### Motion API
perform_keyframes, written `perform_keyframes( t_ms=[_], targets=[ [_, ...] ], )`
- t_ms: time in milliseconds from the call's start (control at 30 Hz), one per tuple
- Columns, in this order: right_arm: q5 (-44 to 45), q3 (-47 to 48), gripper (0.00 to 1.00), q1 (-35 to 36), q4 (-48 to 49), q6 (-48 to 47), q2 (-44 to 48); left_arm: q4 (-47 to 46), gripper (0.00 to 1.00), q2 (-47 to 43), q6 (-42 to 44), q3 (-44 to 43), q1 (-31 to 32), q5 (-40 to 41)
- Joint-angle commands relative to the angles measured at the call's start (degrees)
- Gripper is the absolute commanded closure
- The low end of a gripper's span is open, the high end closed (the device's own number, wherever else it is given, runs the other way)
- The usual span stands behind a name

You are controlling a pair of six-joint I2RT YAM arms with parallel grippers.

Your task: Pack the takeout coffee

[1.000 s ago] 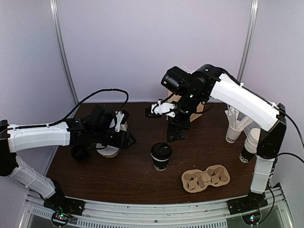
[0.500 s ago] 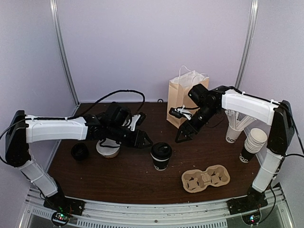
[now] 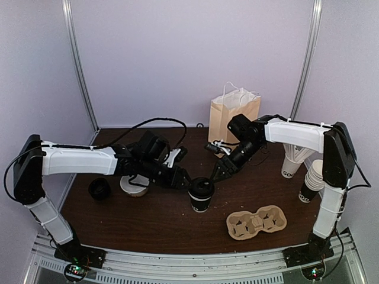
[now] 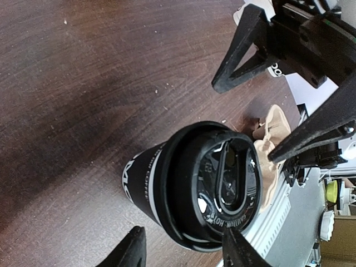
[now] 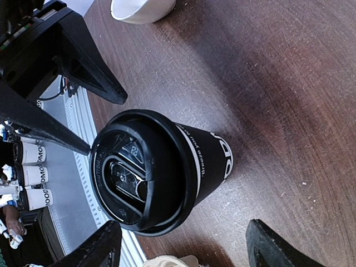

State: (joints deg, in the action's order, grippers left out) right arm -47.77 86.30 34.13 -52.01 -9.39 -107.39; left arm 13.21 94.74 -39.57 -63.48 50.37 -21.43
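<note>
The takeout coffee (image 3: 201, 194) stands upright on the bench (image 3: 148, 219), near its middle, between the two arms and just left of the cardboard carrier (image 3: 256, 222). The left end effector (image 3: 179, 176) is about half open and holds nothing, with the cup just beyond its fingertips. The right end effector (image 3: 218, 173) is wide open and empty, close on the cup's far side. The cup is probably light, with a thin paper wall that dents under a hard squeeze; whether it is filled cannot be told. The dome lid looks press-fitted, so lifting by it risks popping it off. The safer hold is across the body just under the lid rim, where the wall is stiffest, kept upright.
</note>
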Motion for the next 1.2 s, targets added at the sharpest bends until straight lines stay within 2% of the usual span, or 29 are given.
perform_keyframes(
  t_ms=[0, 333, 567, 767, 1033, 1167],
  targets=[
    [-1.9, 0.4, 0.21, -0.1, 0.5, 0.7, -1.2, -3.3, 0.50, 1.2, -0.4, -1.4, 0.3, -2.3],
    [-5.4, 1.8, 0.40, 0.0, -0.8, 0.0, -4.6, -3.0, 0.54, 1.7, -1.4, -0.2, 0.3, 0.0],
    [-8.6, 2.1, 0.41, 0.0, -1.2, -0.4, -5.3, -1.5, 0.58, 1.4, -2.1, 2.2, 0.3, 1.5],
    [-6.9, 1.5, 0.42, 0.0, -0.9, -0.4, -5.5, 0.9, 0.60, 1.9, -3.2, 4.0, 0.3, 3.7],
    [-7.3, 1.8, 0.43, 0.3, -1.4, -0.9, -4.2, -0.3, 0.56, 0.9, -1.4, 2.8, 0.4, 1.4],
    [-8.7, 2.3, 0.34, 0.0, -2.3, -1.2, -3.3, -2.2, 0.49, -3.3, 1.6, 3.2, 0.5, 2.3]
  ],
)
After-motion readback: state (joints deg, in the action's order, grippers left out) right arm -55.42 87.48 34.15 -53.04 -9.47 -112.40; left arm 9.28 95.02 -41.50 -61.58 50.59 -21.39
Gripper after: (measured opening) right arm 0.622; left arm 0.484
